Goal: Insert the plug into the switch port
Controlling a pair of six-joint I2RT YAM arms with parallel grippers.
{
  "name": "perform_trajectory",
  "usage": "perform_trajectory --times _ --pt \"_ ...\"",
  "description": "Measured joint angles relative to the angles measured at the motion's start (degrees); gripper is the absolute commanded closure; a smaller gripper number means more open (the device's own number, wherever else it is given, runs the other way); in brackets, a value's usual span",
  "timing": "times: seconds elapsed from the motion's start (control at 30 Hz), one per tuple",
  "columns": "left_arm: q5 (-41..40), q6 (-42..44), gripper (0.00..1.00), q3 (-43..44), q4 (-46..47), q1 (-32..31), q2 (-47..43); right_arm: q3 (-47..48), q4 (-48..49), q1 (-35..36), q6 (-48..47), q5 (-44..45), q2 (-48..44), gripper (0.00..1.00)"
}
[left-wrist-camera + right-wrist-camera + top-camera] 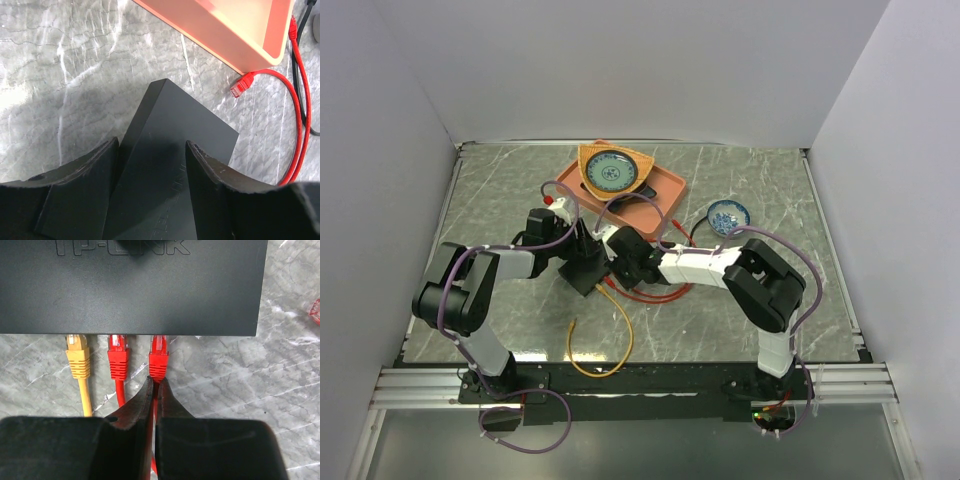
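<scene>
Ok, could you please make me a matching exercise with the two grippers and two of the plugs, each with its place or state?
1. yellow plug
2. loose red plug
3. right gripper
4. left gripper

A. lying beside the orange tray
B. shut on the red cable of the rightmost plug
C. jaws apart over the black switch
D. at the switch's edge, leftmost in the row

Pairs: 1-D, 2-A, 3-B, 4-C

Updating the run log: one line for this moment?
left gripper: jaws astride switch | right gripper: shut on red cable | plug: at switch edge
</scene>
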Motion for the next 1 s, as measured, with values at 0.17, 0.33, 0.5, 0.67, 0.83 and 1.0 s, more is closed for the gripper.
perform_trajectory --times 0.17,0.33,0.5,0.67,0.83,1.0 --pt "0.0 0.0 0.42 0.0 0.2 0.3 0.1 0.8 -0.7 0.0 0.0 0.5 0.3 1.0" --pt "-0.1 0.1 0.42 0.0 0.2 0.4 0.1 1.7 -1.5 0.0 -0.5 0.6 0.8 1.0" --pt "-0.1 0.3 0.43 -0.1 0.2 0.4 0.1 1.8 -1.5 0.0 -1.1 0.4 0.8 1.0" --pt "-0.3 0.5 0.44 -0.1 0.5 0.4 0.2 2.8 -2.6 -0.1 -1.9 -0.2 0.9 1.0" --pt "-0.4 0.6 0.45 -0.1 0.5 0.4 0.3 3.8 -3.9 -0.4 -2.2 -0.8 1.1 1.0" --pt "-0.5 1.0 0.45 -0.1 0.9 0.7 0.5 6.3 -6.2 -0.9 -2.2 -1.2 2.4 1.0"
